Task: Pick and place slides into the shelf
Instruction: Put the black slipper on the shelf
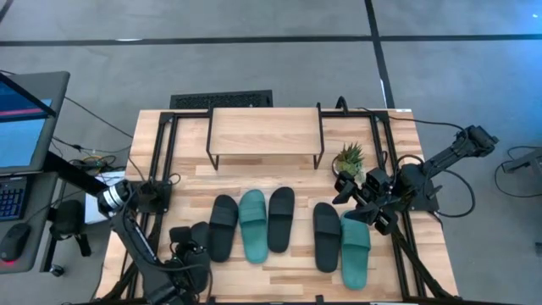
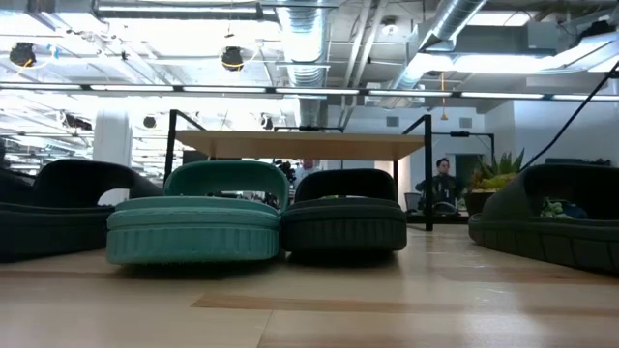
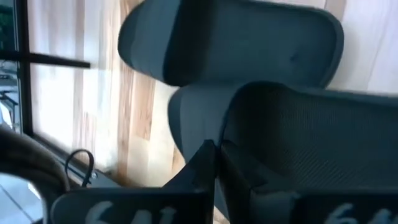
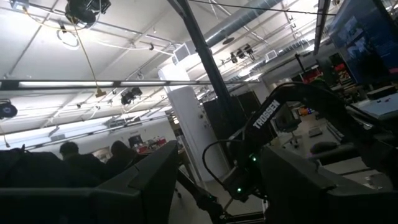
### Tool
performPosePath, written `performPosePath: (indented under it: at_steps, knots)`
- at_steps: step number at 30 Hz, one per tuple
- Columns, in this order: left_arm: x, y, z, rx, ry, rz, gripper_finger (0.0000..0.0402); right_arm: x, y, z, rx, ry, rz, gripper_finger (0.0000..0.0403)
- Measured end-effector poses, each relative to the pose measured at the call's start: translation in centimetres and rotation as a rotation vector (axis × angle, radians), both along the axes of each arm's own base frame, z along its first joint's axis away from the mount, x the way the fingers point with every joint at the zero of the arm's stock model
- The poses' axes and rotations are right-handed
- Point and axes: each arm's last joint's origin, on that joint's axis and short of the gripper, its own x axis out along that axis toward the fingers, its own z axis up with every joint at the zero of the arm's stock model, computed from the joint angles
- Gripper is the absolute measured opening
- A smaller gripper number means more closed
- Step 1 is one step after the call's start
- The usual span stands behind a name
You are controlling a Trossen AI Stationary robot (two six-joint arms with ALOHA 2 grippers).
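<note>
**High view: six slides, shelf bare**

High view shows five slides lying flat on the tabletop (image 1: pixel 279 284) in front of the shelf (image 1: pixel 264 131): a black slide (image 1: pixel 223 227), a teal slide (image 1: pixel 253 224) and another black slide (image 1: pixel 281 219) side by side, then well to the right a black slide (image 1: pixel 327 236) touching a second teal slide (image 1: pixel 356 248). I judge them light, soft rubber – springy, likely to flex – so the wide strap or a side edge is the best hold.

The left claw (image 1: pixel 188 246) is at a sixth slide, a black one left of these; its wrist view shows the fingers (image 3: pixel 205 168) nearly together against dark rubber (whether they truly grip it I cannot tell). The right claw (image 1: pixel 373 207) hovers near the right pair, fingers apart, empty.

A small potted plant (image 1: pixel 349 158) stands beside the shelf's right legs – an obstacle for that arm.
</note>
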Motion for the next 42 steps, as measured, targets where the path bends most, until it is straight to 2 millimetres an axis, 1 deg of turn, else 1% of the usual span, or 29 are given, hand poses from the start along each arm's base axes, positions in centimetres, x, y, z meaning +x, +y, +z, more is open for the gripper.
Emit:
performPosePath:
  at_steps: [6, 11, 26, 32, 38, 42]
  knots:
    - [1.0, 0.3, 0.6, 0.002, 0.01, -0.046, 0.0, 0.0, 0.0, 0.0, 0.0, 0.0, 0.0, 0.0214]
    - [1.0, 0.3, 0.7, -0.003, 0.016, -0.06, 0.0, 0.0, 0.0, 0.0, 0.0, 0.0, 0.0, 0.0214]
    - [0.9, 0.3, 0.9, -0.027, 0.017, -0.028, 0.0, 0.0, 0.0, 0.0, 0.0, 0.001, 0.0, 0.0214]
    - [0.7, 1.2, 2.7, -0.067, -0.026, -0.024, 0.0, 0.0, 0.0, 0.0, 0.001, 0.001, 0.0, 0.0214]
    - [0.6, 2.2, 4.3, -0.097, -0.02, -0.078, 0.0, 0.0, 0.0, 0.0, 0.0, 0.001, 0.0, 0.0214]
    - [0.1, 3.0, 5.8, -0.132, -0.046, -0.097, 0.0, 0.0, 0.0, 0.0, 0.002, 0.001, 0.001, 0.0214]
